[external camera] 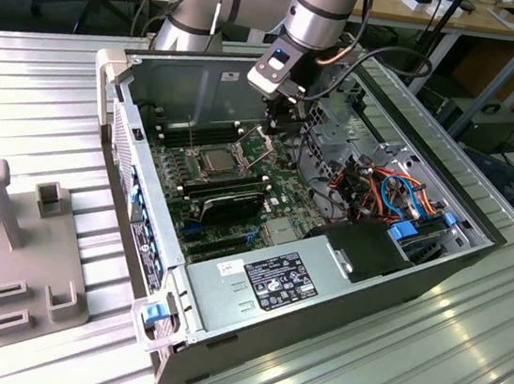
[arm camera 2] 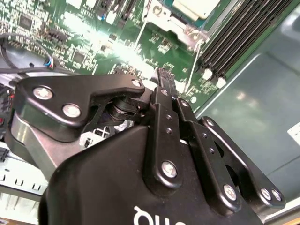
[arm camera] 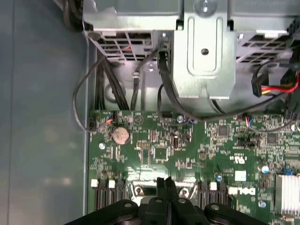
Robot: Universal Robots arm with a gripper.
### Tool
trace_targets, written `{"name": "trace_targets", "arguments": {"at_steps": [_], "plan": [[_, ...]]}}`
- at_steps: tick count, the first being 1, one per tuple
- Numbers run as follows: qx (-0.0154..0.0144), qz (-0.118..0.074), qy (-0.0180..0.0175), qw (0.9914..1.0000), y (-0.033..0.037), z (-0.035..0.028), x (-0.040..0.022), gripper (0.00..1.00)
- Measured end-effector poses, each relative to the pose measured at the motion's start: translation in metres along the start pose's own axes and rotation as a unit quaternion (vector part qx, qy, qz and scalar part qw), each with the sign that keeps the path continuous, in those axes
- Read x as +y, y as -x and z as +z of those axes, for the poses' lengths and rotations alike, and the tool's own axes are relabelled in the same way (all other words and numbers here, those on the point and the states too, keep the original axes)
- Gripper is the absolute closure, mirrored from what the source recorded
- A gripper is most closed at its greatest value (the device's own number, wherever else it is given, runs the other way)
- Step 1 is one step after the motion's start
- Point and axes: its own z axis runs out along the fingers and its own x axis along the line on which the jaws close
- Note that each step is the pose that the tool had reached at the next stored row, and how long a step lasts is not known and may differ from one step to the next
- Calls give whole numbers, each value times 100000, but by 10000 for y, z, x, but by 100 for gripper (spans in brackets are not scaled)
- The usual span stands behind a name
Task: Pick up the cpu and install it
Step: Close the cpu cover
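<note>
Arm (external camera: 321,11): one, silver-grey, with dark cabling looped beside it. It stands at the far side in the exterior view, its last segment angled down and toward the exterior view's left.
Wrist: carries a pale grey housing (external camera: 273,66) just above the tool.
Gripper (external camera: 268,127) (arm camera 2: 163,75) (arm camera: 166,182): black, with bolted linkage bars, pointing downward. In both wrist views the jaws are pressed together tip to tip, with nothing visible between them.

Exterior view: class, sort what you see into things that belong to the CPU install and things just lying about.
Belongs to the job:
cpu, in its socket
socket frame
gripper, shut, near the frame

Lying about:
memory modules
power supply
cables
grey fixture
</note>
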Motion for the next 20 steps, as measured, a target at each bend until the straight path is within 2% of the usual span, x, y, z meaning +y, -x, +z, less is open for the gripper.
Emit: {"name": "trace_targets", "arguments": {"at_steps": [7, 11, 17, 20], "plan": [[-2, -5, -1, 100000, 2, 4, 155, 89], [-5, -4, -1, 100000, 4, 12, 186, 89], [2, 3, 1, 100000, 4, 160, 198, 89], [-13, -2, -2, 100000, 4, 182, 199, 89]]}}
